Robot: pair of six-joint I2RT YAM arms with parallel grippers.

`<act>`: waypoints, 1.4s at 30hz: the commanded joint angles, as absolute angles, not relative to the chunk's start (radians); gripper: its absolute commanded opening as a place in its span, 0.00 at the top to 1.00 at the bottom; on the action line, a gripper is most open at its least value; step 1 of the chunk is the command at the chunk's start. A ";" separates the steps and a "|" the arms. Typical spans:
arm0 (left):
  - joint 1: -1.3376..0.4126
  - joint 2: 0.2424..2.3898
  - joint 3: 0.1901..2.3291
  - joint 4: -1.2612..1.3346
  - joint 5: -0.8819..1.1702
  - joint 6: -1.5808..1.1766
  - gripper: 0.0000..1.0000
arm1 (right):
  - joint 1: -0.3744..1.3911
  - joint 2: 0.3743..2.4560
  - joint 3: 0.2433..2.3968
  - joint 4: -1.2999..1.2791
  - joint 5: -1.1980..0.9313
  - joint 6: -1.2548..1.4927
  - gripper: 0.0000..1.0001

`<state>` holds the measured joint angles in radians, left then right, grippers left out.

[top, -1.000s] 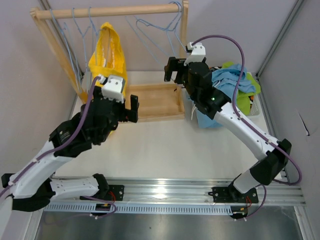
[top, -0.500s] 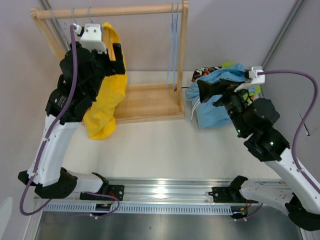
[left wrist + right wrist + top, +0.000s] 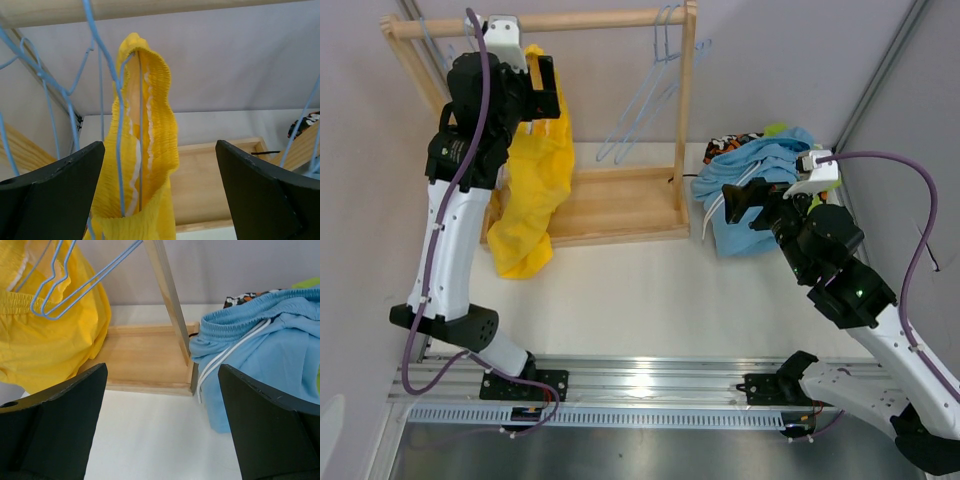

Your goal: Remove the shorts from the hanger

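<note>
Yellow shorts [image 3: 535, 190] hang from a blue wire hanger [image 3: 120, 150] at the left end of the wooden rack's rail [image 3: 600, 20]. My left gripper [image 3: 542, 92] is raised beside the top of them, open. In the left wrist view the gathered yellow waistband [image 3: 150, 145] stands just beyond the left gripper [image 3: 160, 200], towards its left finger, untouched. The right gripper [image 3: 740, 203] is open and empty, high over the table beside a pile with light blue shorts [image 3: 760, 170] on top. Its wrist view shows the right gripper [image 3: 162, 430] over bare table, with the light blue shorts [image 3: 260, 355] at the right.
Empty blue hangers [image 3: 655, 100] dangle at the rail's right end, swung sideways. The rack's wooden base [image 3: 620, 200] and right post [image 3: 685, 110] stand between the arms. Lime green [image 3: 782, 130] and black patterned [image 3: 735, 142] fabric show in the pile. Grey walls close in on both sides.
The left arm rose to the top of the yellow shorts by the rail. The right arm drew back from the rack to the pile. The empty hangers swing.
</note>
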<state>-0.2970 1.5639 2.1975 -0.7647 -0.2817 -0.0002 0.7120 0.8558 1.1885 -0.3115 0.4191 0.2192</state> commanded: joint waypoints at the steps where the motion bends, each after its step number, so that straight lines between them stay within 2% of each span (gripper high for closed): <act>1: -0.236 1.555 2.220 -0.747 -0.206 -0.020 0.01 | 0.700 0.836 1.184 -0.311 0.403 0.235 0.01; 11: -0.152 1.575 2.120 -0.693 -0.060 -0.063 0.01 | 0.693 0.854 1.169 -0.301 0.399 0.248 0.00; 17: -0.149 1.591 2.085 -0.664 -0.041 -0.071 0.04 | 0.693 0.857 1.152 -0.302 0.405 0.252 0.01; 20: -0.149 1.611 2.086 -0.661 -0.046 -0.071 0.10 | 0.690 0.856 1.149 -0.305 0.410 0.245 0.00; 23: -0.146 1.634 2.085 -0.655 -0.060 -0.071 0.26 | 0.681 0.856 1.144 -0.311 0.413 0.239 0.01; 24: -0.144 1.638 2.085 -0.652 -0.061 -0.069 0.42 | 0.681 0.856 1.143 -0.313 0.408 0.236 0.01; 26: -0.143 1.658 2.092 -0.655 -0.072 -0.066 0.63 | 0.675 0.854 1.138 -0.316 0.402 0.236 0.03; 27: -0.143 1.664 2.097 -0.658 -0.081 -0.064 0.79 | 0.673 0.854 1.137 -0.316 0.402 0.236 0.04; 29: -0.141 1.684 2.127 -0.676 -0.113 -0.061 1.00 | 0.669 0.848 1.129 -0.316 0.397 0.238 0.05; 36: -0.144 1.643 2.227 -0.725 -0.072 -0.063 1.00 | 0.660 0.831 1.124 -0.322 0.384 0.241 0.07; 42: -0.144 1.583 2.391 -0.767 0.070 -0.066 1.00 | 0.660 0.813 1.114 -0.318 0.367 0.256 0.07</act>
